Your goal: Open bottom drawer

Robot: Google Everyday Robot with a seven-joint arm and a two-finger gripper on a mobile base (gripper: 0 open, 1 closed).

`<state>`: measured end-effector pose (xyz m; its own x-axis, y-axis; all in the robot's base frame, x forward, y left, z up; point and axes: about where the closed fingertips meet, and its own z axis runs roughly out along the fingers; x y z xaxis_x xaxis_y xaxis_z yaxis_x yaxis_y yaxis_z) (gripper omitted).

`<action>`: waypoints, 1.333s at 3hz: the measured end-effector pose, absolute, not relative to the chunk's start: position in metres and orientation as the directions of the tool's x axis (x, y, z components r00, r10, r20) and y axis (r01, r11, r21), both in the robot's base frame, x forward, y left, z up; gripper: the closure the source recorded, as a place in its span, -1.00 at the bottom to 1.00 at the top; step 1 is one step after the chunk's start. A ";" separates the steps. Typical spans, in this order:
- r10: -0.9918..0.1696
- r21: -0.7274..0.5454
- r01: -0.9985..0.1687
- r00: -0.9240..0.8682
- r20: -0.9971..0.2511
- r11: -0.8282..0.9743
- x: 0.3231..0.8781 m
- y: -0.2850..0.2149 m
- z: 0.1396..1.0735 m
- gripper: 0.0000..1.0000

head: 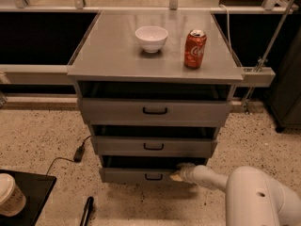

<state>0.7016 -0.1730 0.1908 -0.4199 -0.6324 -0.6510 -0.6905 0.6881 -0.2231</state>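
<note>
Gripper (180,174) sat low in the frame, a little right of centre, its pale tip against the right end of the bottom drawer (136,175). Whether the jaws were clenched or released could not be told (the tip blended into the drawer's edge). Its white arm (256,199) ran back from there into the lower right corner, thickening into a rounded housing.

That bottom drawer was the lowest of the grey cabinet's three, just above the floor, with a small black bar handle (154,176) at the middle of its front. A dark gap showed along its top edge. Above it came the middle drawer (188,146) and then the top drawer (197,112), each with the same black handle and a dark gap above its front.

On the grey worktop (108,55), in the upper middle of the frame, a white bowl (151,37) stood near a red soda can (194,48), the can upright and to the bowl's right, the two apart.

On the speckled floor (37,135) at left lay a black cable with a plug (79,152). In the lower left corner a lidded paper cup (9,194) stood on a black tray (35,187).
</note>
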 end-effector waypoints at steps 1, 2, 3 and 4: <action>-0.636 -0.223 -0.696 -0.415 -0.651 0.682 0.687 -0.171 0.184 1.00; -0.636 -0.223 -0.696 -0.415 -0.651 0.682 0.687 -0.171 0.190 1.00; -0.616 -0.232 -0.683 -0.393 -0.682 0.693 0.666 -0.171 0.185 1.00; -0.616 -0.232 -0.683 -0.393 -0.683 0.693 0.666 -0.172 0.191 1.00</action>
<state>0.6664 -0.1716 0.1913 -0.3932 -0.6160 -0.6826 -0.6830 0.6927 -0.2317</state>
